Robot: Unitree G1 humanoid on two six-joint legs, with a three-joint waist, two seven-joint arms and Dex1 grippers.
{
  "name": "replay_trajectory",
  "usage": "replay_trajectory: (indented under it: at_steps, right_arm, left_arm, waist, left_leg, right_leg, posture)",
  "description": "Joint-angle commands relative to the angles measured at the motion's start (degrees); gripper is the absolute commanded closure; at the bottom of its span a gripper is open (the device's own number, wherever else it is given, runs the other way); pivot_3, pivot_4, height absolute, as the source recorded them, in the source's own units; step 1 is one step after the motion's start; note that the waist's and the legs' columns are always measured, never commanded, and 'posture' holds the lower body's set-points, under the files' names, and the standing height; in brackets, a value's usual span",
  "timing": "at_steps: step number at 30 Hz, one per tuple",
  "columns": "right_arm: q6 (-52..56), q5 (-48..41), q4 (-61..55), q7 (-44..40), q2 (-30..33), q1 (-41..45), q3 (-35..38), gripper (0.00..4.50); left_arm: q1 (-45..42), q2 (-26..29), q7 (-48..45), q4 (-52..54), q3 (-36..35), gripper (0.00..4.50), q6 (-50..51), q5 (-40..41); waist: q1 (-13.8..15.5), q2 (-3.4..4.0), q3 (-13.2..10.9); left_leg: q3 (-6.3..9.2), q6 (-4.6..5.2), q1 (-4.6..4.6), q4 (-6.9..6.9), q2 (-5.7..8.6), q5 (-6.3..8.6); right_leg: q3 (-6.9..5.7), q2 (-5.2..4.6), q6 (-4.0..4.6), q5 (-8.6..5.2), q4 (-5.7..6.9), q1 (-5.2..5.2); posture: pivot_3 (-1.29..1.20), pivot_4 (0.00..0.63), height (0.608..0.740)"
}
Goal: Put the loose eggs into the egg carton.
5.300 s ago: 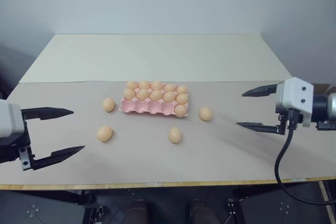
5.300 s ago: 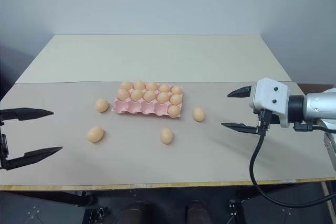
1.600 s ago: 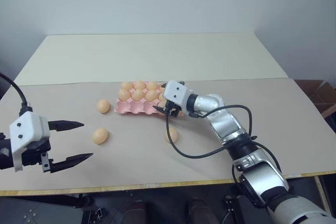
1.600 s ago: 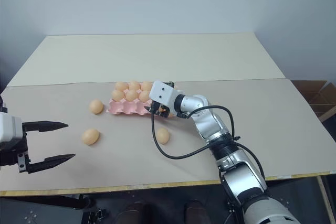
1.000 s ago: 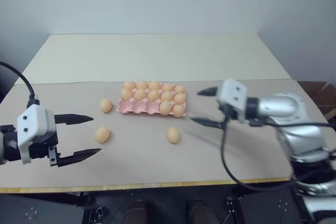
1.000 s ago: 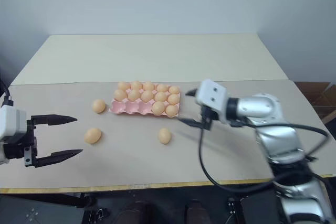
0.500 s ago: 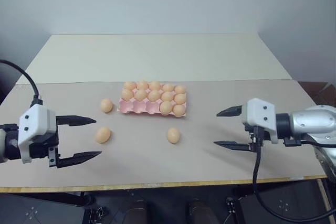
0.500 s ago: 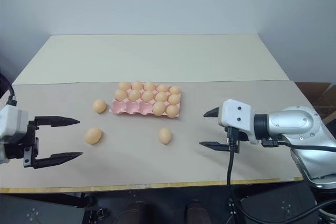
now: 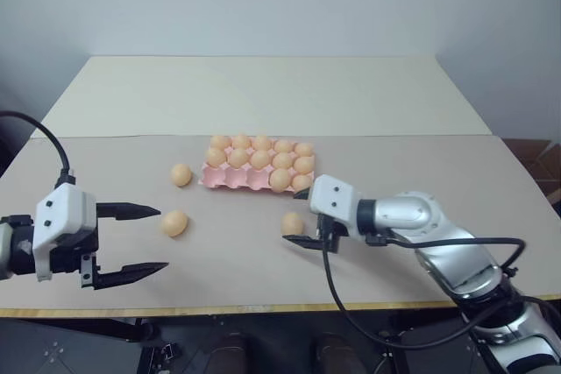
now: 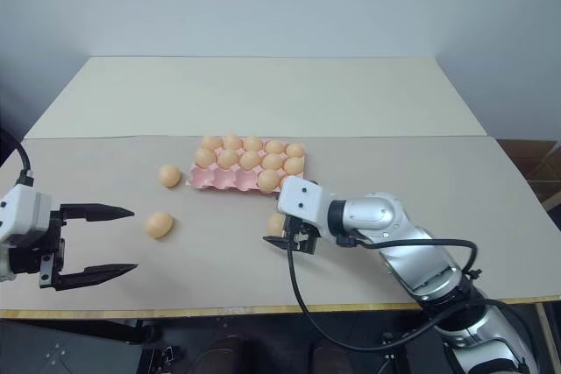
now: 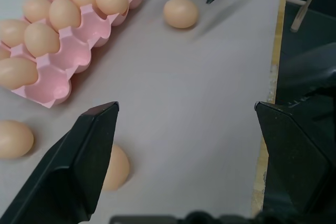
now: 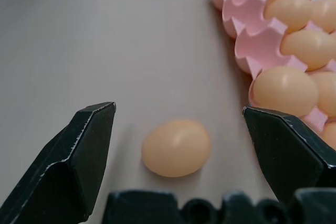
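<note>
**Right jaws straddle a loose egg near the carton**

The counter point(image 9: 263, 94) is a pale beige top, with a lighter sheet across its far half and a wooden strip along the near edge; behind it stands a plain grey-white wall. The egg carton point(image 9: 241, 179), pink and lidless, lies about mid-counter, slightly toward the far side. Its two far rows are full of eggs, and its near row holds two eggs at the right end, the remaining near cups bare.

The right arm reaches in from the near right corner, bent across the counter toward the middle, its gripper point(image 10: 279, 227) angled downward. Its jaws are released and spread wide, and one loose egg point(image 12: 176, 147) lies on the counter between them, touched by neither finger, just off the carton's near right corner.

The left gripper point(image 9: 140, 238) hangs by the near left edge, pointing toward the middle, its jaws likewise released and empty. A second loose egg point(image 9: 174, 222) lies just beyond its fingertips, apart from them. In the left wrist view this egg sits partly behind one black finger point(image 11: 79, 161). A third loose egg point(image 9: 181, 174) rests beside the carton's left end, farther from the near edge.
</note>
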State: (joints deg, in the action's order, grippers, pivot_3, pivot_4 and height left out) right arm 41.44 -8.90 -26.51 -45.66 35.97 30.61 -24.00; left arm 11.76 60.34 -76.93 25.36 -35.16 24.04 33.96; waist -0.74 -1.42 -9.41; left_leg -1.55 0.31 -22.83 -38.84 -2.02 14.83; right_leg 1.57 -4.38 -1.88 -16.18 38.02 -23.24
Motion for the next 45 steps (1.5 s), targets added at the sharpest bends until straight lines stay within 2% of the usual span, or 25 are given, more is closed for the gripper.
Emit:
replay_trajectory:
  at_steps: [1, 12, 15, 19, 21, 26, 32, 39, 45]
  right_arm:
    - [-3.05, 2.67, 2.61, 0.38, -1.17, 1.24, -1.37, 0.02]
    - [-7.46, 7.02, 11.37, -0.06, -6.22, 2.02, -3.13, 0.02]
    - [-7.16, 6.98, 11.68, -0.86, -6.42, 1.49, -3.05, 0.55]
    - [-7.3, 7.29, 11.56, -0.88, -6.44, 0.79, -2.62, 1.92]
    - [-7.42, 7.74, 11.13, -0.68, -6.29, 0.94, -2.44, 2.11]
    - [-7.84, 7.86, 9.26, -0.52, -6.43, 2.11, -1.55, 2.11]
    - [-8.8, 7.57, 10.9, 1.8, -11.65, 9.37, 0.75, 2.11]
    - [-20.2, 13.18, 28.03, 8.13, -21.06, 18.39, -1.32, 2.11]
    - [-28.45, 16.98, 37.68, 11.17, -24.84, 20.2, -1.86, 2.11]
  left_arm:
    - [0.13, 0.03, 0.29, 1.19, -1.75, 0.0, -0.8, 0.14]
    - [1.28, -0.41, 0.52, 1.4, -2.25, 0.0, -1.61, -0.86]
    - [1.74, -0.51, 0.46, 1.49, -2.65, 0.0, -1.65, -0.96]
    - [1.89, -0.55, 0.51, 1.45, -2.81, 0.0, -1.72, -1.14]
    - [1.85, -0.51, 0.52, 1.3, -2.79, 0.0, -1.82, -1.26]
    - [1.79, -0.44, 0.52, 0.85, -2.72, 0.0, -2.11, -1.61]
    - [2.36, -0.47, 0.22, -0.13, -3.3, 0.0, -2.32, -2.19]
    - [3.34, -0.74, 0.35, 0.19, -3.99, 0.0, -2.39, -2.4]
    - [5.15, -1.39, 0.53, 1.28, -5.34, 0.0, -2.56, -2.64]
  waist:
    - [-0.06, 0.0, 0.0]
    - [-0.2, 0.0, 0.0]
    - [-0.19, 0.0, 0.0]
    - [-0.2, 0.0, 0.0]
    - [-0.19, 0.0, 0.0]
    - [-0.19, 0.0, 0.0]
    - [-0.69, 0.0, 0.0]
    - [-1.03, -0.01, 0.01]
    - [-1.63, 0.0, 0.01]
  left_leg:
    - [0.0, 0.0, 0.0, 0.0, -0.01, 0.0]
    - [0.0, 0.0, 0.01, 0.02, -0.03, 0.0]
    - [0.0, 0.0, 0.01, 0.02, -0.03, 0.0]
    - [0.01, 0.0, 0.01, 0.02, -0.03, 0.0]
    - [0.01, 0.0, 0.02, 0.01, -0.03, 0.0]
    - [0.01, 0.0, 0.02, 0.02, -0.03, 0.0]
    - [0.01, 0.0, 0.04, 0.02, -0.05, 0.0]
    - [0.03, -0.01, 0.0, 0.04, -0.02, -0.01]
    - [0.03, -0.02, -0.01, 0.07, -0.04, -0.01]
  right_leg:
    - [0.0, 0.01, 0.0, 0.0, 0.0, 0.0]
    - [0.0, 0.04, 0.0, 0.0, 0.01, -0.02]
    - [0.0, 0.05, 0.0, 0.0, 0.03, -0.02]
    - [-0.01, 0.04, 0.0, 0.0, 0.02, -0.01]
    - [-0.01, 0.04, 0.0, 0.0, 0.02, -0.01]
    - [-0.01, 0.04, 0.0, 0.0, 0.02, -0.01]
    - [0.0, 0.07, 0.01, 0.0, 0.06, -0.03]
    - [-0.07, 0.01, 0.01, 0.01, 0.04, -0.04]
    - [-0.06, 0.01, 0.02, 0.01, 0.06, -0.07]
  posture:
    - [0.0, 0.15, 0.74]
    - [0.0, 0.15, 0.74]
    - [0.0, 0.15, 0.74]
    - [0.0, 0.15, 0.74]
    - [0.0, 0.15, 0.74]
    - [0.0, 0.15, 0.74]
    - [0.0, 0.15, 0.74]
    - [0.0, 0.15, 0.74]
    - [0.0, 0.15, 0.74]
